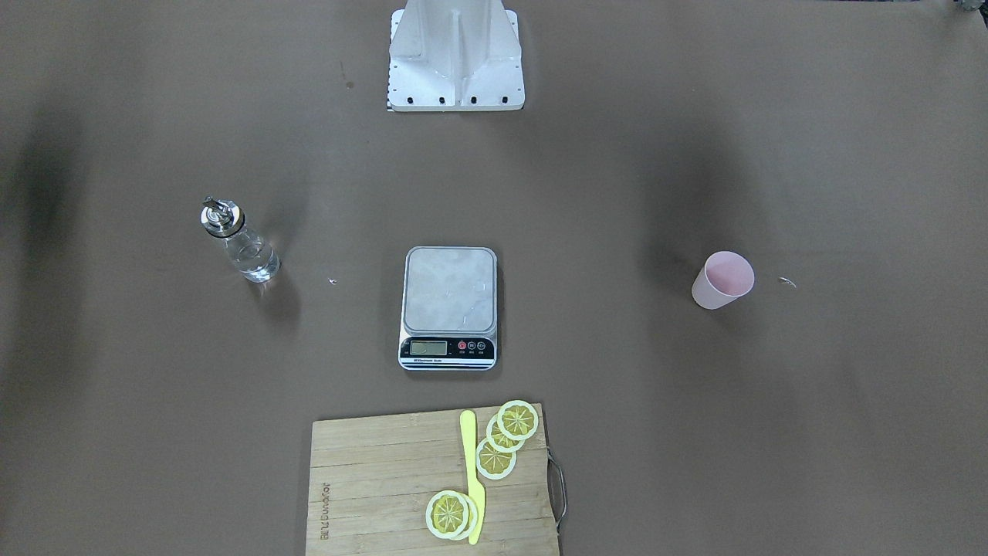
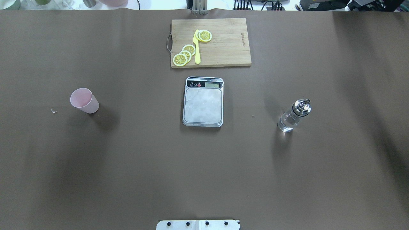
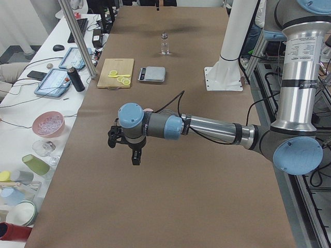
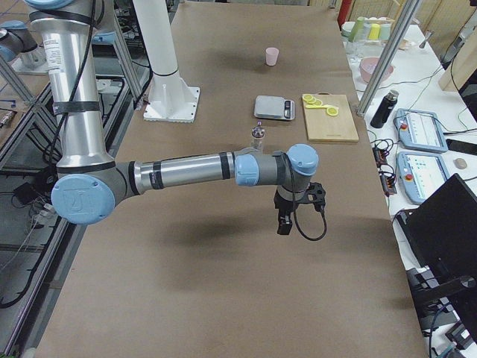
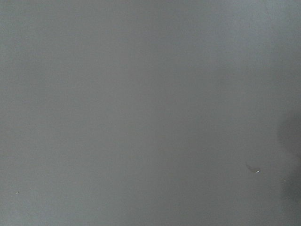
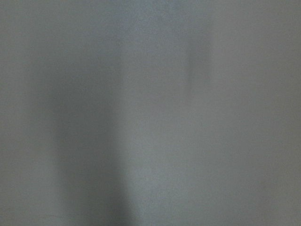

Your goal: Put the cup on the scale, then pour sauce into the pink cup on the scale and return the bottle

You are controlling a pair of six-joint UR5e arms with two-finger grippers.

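The pale-pink cup [image 2: 84, 100] stands upright on the brown table, well to the left of the scale [image 2: 203, 105] in the overhead view. The scale's steel platform is bare. The glass bottle [image 2: 294, 115], holding clear sauce [image 2: 286, 123], stands to the scale's right with its silver spout cap on. Neither gripper shows in the overhead or front view. My left gripper [image 3: 135, 156] hangs above the table near the cup's end, and my right gripper [image 4: 284, 222] hangs beyond the bottle [image 4: 258, 138]. I cannot tell whether either is open or shut. Both wrist views show only table surface.
A wooden cutting board [image 2: 223, 48] with lemon slices [image 2: 184, 55] and a yellow knife [image 2: 196, 48] lies beyond the scale. The robot's white base [image 1: 455, 54] stands at the table's near edge. Side benches hold bowls, tablets and cups [image 3: 48, 124].
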